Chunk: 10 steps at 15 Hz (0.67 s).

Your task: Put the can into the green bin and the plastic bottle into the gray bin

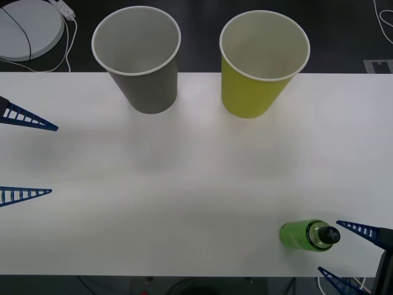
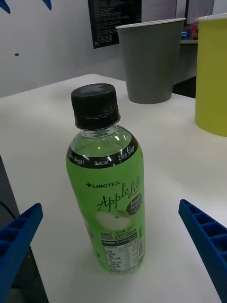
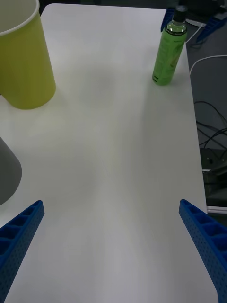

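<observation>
The plastic bottle (image 1: 305, 235) of green drink, with a black cap, stands upright near the table's front right edge. My right gripper (image 1: 328, 246) is open just to its right, fingertips level with its lower body. In the right wrist view the bottle (image 2: 109, 199) stands a little ahead of the two blue fingers (image 2: 203, 236), untouched. The gray bin (image 1: 138, 58) and the green bin (image 1: 261, 61) stand side by side at the table's far edge, both showing white insides. My left gripper (image 1: 54, 160) is open at the left edge, holding nothing. The can is out of view.
The white table (image 1: 184, 184) stretches between the bins and the bottle. In the left wrist view the bottle (image 3: 169, 52) stands close to the table's edge, with cables on the floor beyond. A white round device (image 1: 27, 27) lies behind the table at far left.
</observation>
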Tool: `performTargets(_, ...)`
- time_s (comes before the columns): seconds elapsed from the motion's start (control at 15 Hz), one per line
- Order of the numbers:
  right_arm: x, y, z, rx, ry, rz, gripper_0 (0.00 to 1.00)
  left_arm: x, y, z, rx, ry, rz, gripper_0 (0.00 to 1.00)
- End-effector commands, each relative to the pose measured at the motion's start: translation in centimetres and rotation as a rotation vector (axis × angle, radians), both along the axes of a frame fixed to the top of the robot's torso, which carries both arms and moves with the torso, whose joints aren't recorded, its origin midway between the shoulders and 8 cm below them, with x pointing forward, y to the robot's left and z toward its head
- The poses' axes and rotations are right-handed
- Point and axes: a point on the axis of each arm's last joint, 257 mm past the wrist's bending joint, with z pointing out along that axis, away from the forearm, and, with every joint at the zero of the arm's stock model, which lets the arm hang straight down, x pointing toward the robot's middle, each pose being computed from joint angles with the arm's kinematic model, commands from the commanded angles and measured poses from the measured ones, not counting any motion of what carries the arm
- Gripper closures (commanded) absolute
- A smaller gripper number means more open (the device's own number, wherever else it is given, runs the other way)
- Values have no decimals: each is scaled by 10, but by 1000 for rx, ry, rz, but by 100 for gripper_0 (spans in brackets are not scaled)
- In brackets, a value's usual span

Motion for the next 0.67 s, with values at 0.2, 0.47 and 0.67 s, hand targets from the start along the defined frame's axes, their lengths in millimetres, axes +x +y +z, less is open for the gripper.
performTargets(0.2,8,7,0,7,-5,6,0,0,0,0,0,0,0,0)
performTargets(0.47,13,15,1,18,-8,19,0,0,0,0,0,0,0,0)
performTargets(0.67,17,19,1,21,-9,24,0,0,0,0,0,0,0,0)
